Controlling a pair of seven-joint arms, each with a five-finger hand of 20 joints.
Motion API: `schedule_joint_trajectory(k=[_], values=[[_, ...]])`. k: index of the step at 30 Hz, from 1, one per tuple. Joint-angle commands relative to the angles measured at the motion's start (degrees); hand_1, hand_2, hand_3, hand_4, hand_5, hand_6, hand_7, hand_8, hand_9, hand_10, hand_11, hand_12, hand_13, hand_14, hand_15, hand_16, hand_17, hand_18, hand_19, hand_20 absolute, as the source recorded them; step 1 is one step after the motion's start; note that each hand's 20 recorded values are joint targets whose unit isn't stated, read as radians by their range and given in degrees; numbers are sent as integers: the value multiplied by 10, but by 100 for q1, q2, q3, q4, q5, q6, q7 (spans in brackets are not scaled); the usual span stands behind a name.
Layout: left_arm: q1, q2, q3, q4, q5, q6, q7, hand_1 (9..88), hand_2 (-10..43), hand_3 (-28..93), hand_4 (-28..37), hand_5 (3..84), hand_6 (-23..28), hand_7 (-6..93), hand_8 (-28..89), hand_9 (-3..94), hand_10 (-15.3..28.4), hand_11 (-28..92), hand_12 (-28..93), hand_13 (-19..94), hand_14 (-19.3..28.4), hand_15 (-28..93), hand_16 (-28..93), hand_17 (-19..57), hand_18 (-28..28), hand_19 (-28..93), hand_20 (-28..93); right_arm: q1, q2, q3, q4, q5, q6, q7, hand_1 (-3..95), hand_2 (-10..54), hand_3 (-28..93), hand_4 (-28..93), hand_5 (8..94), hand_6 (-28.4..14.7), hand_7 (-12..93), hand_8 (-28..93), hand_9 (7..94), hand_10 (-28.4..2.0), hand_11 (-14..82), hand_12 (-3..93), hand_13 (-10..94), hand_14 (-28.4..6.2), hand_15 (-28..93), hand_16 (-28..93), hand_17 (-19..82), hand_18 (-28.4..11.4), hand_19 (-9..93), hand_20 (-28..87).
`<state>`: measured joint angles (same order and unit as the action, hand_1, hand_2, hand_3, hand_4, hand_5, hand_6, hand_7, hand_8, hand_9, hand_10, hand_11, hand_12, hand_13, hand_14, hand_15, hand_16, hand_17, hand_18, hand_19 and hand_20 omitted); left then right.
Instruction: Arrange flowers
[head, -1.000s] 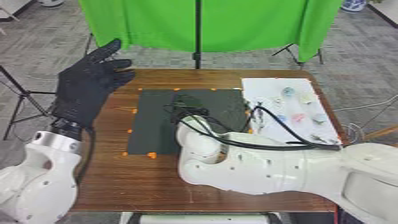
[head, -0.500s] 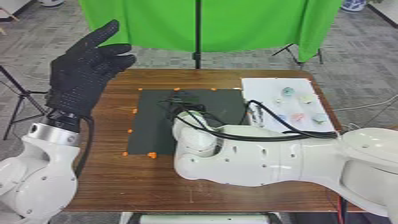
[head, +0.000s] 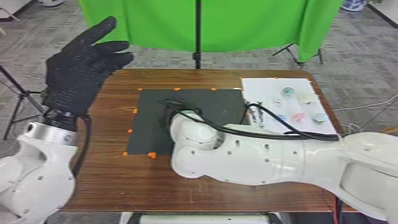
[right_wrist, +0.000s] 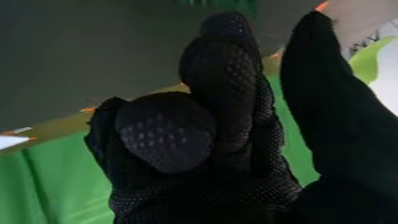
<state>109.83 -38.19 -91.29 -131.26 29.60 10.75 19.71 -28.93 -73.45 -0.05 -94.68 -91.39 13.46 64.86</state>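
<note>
Head view | brown table (head: 115, 187), dark mat (head: 151, 135) | green curtain (head: 258, 30) behind | left hand (head: 82, 75) relaxed | right hand (head: 176, 106): cannot tell

The gloved right hand (head: 177, 106) before a dark mat (right_wrist: 89, 55) and green cloth (right_wrist: 75, 175)

Left arm (head: 35, 172): upright along the head view's left side; left hand (head: 75, 72) raised at its end, one finger extended, others loosely bent | Right arm (head: 253, 160): laid across from the lower right, elbowed toward centre; right hand (head: 175, 106) at its end, one finger fairly straight, another bent, thumb (right_wrist: 324, 110) straight and apart
</note>
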Motion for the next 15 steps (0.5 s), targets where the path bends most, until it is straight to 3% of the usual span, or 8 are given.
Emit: schedule_joint_trajectory(k=[1,3,4,15], values=[[510,-335,-349,-150,80,50,-432,228,71,795,-226,356,82,144,-101,350,219,337,123,263,284,616,-122,-54,249,612,252,-240,291,99,-157,-776,-433,278,397,-76,717,-266,788,-44,162,-109,875,-119,464,220,861,-78,677,208,558,-205,932,470],[569,-370,-398,-172,87,59,-483,228,72,795,-226,356,82,144,-101,350,219,337,123,263,284,616,-122,-55,249,612,252,-353,369,172,-176,-722,-637,297,389,-75,716,-262,785,-49,160,-114,873,-121,458,218,861,-79,676,207,559,-206,932,468],[571,-350,-384,-165,72,55,-432,228,71,795,-226,356,82,144,-101,350,219,337,123,263,284,616,-122,-55,249,612,252,-413,390,246,-178,-630,-757,340,385,-73,714,-260,785,-50,159,-114,873,-122,455,217,861,-80,674,206,559,-207,932,468],[466,-388,-307,-126,83,32,-436,228,72,795,-226,356,82,147,-102,350,219,338,122,262,284,616,-122,-54,249,612,251,-846,406,471,-110,-406,-1415,381,353,-40,705,-232,741,-68,135,-110,860,-138,445,217,844,-92,678,206,549,-214,932,461]])
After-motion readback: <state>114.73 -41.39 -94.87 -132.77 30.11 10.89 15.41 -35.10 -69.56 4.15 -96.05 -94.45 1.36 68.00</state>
